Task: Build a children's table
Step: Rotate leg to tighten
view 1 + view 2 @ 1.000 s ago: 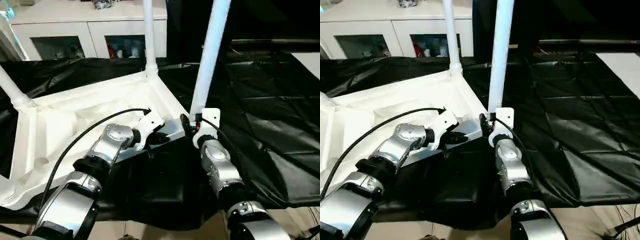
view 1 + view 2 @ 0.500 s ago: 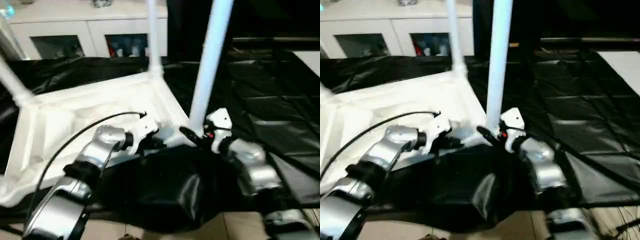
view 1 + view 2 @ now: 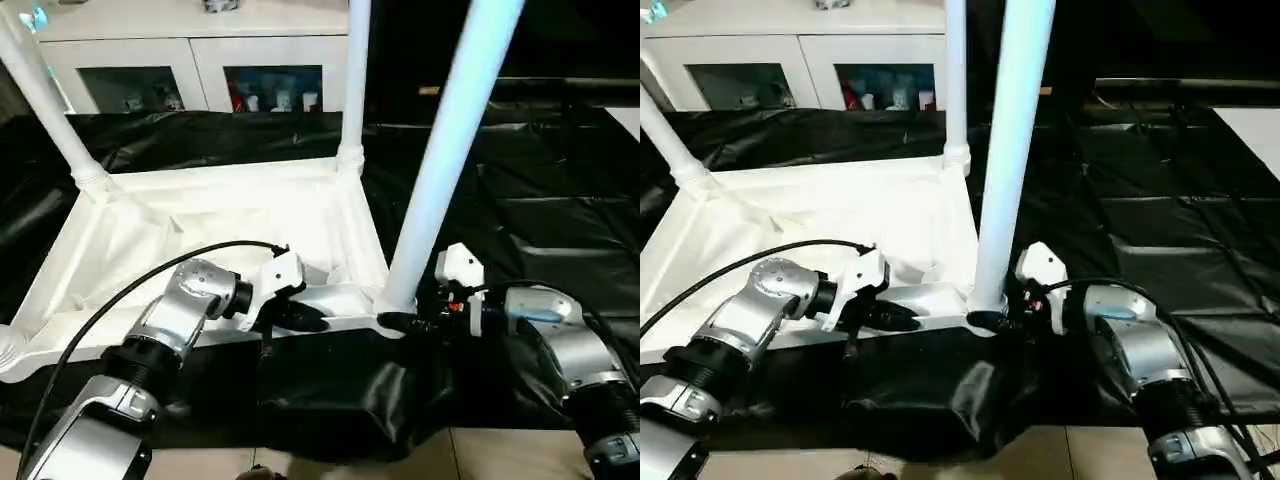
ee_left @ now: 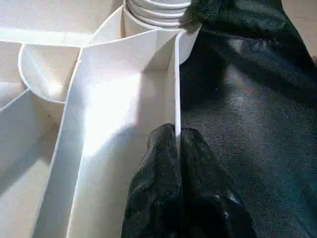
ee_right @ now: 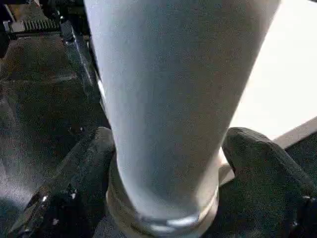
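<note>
The children's table lies upside down: its white tabletop [image 3: 200, 220] rests on black sheeting with white legs standing up from its corner sockets. My left gripper [image 4: 176, 134] is shut on the thin raised rim [image 3: 345, 300] of the near side, close to the near-right corner. My right gripper [image 5: 168, 141] is shut on the near-right leg [image 3: 450, 150] at its base, one black finger [image 5: 91, 153] on each side just above the socket. Other legs stand at the far-right corner [image 3: 352, 90] and the far-left corner [image 3: 45, 100].
A white cabinet with glass doors [image 3: 200, 70] stands behind the work. Crumpled black sheeting [image 3: 540, 200] covers the surface to the right and bunches up [image 3: 340, 390] in front of the near rim. Light floor [image 3: 500, 450] shows below it.
My right forearm has swung from in front of the near-right leg out to the right, with the gripper staying around the leg's base. The left gripper keeps its hold on the rim. The camera shifted.
</note>
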Controlling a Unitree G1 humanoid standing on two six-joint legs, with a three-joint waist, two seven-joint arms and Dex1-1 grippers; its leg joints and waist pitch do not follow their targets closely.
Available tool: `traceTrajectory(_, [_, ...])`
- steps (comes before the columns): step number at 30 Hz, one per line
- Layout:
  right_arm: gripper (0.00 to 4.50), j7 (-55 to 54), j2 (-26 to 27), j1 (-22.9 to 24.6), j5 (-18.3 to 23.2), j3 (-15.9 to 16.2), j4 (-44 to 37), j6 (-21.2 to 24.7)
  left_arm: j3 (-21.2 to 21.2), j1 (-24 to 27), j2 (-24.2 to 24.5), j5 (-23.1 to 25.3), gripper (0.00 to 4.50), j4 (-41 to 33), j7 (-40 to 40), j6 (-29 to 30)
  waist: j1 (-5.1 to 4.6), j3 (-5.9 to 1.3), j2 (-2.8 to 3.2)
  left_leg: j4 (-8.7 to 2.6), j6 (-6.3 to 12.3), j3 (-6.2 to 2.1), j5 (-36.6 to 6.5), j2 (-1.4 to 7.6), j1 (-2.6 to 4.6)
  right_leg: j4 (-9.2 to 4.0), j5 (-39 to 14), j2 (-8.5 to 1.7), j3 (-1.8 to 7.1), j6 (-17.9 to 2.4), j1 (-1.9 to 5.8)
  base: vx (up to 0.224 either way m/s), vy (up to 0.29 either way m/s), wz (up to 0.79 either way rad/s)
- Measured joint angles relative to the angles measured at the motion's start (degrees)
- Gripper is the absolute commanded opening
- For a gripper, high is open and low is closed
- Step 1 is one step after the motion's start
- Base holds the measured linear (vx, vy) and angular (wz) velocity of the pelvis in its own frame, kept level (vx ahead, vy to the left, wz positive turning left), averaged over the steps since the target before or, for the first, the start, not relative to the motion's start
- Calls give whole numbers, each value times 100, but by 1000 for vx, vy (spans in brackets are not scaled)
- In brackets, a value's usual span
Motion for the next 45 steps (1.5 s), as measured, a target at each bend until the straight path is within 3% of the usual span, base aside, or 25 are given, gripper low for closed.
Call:
traceTrajectory(5, [356, 54, 54, -72, -17, 32, 121, -95, -1, 31, 26, 0, 0, -127, 2, 115, -2, 9, -14, 0, 2, 0, 1, 0, -1, 0, 0, 0, -1, 0, -1, 0, 0, 0])
traceTrajectory(14, [276, 37, 117, -123, -156, 142, 356, -326, -2, 40, 38, 11, 0, -162, 42, 198, -11, 10, -26, 9, 3, 0, 2, 0, 0, 9, 1, 0, 1, -1, 0, 0, 0, 0])
traceTrajectory(26, [267, -199, 292, -154, -142, 79, 538, -380, 5, 48, 57, 26, 0, -166, 174, 219, -59, 10, -26, 21, 0, 0, 0, 1, 3, 27, 1, 0, 3, -1, -1, 0, 0, 0])
traceTrajectory(31, [267, -2015, 994, -221, -262, -373, 878, -294, 154, -267, -292, 174, 0, 421, 1006, 99, -160, 10, -47, 33, -25, -1, -6, -1, 12, 49, 4, 0, 13, -6, -2, 0, 0, 0])
traceTrajectory(34, [267, -3667, 1615, -307, -494, -613, 916, -46, 185, -540, -557, 295, 0, 850, 1599, 34, -207, 11, -50, 30, -30, -1, -4, 0, 16, 51, 5, 1, 12, -4, -2, 0, 0, 0])
traceTrajectory(40, [267, -5822, 2489, -632, -594, -1034, 1296, 21, 185, -856, -913, 470, 0, 1294, 2342, -27, -225, 10, -50, 23, -32, -1, -5, -1, 12, 39, 5, 1, 11, -4, -2, 0, 0, 0])
traceTrajectory(45, [267, -6862, 2819, -709, -809, -1110, 1432, -108, 187, -991, -1058, 507, 0, 1547, 2481, -98, -181, 8, -54, 20, -32, -1, -5, -5, 13, 32, 7, -1, 13, -1, 2, 0, 0, 0])
